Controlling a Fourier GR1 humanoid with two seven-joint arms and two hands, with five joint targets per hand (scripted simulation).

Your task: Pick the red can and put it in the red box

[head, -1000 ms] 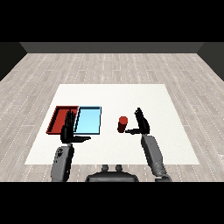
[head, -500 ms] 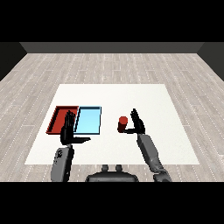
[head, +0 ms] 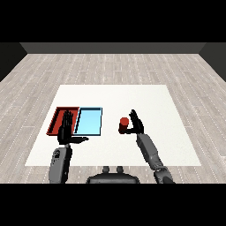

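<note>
Red can: small cylinder, upright on white table, right of trays, well apart from them. Red tray: shallow, flat on table, left of light blue tray, edges touching.

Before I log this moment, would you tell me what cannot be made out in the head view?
- Contact between the right hand and the red can: the hand sits right beside the can, and too little shows to tell whether it touches.
- The can's right side: hidden by that hand.
- The near part of the red tray: covered by the raised left hand.
- Any label on the can: too small to tell.
</note>
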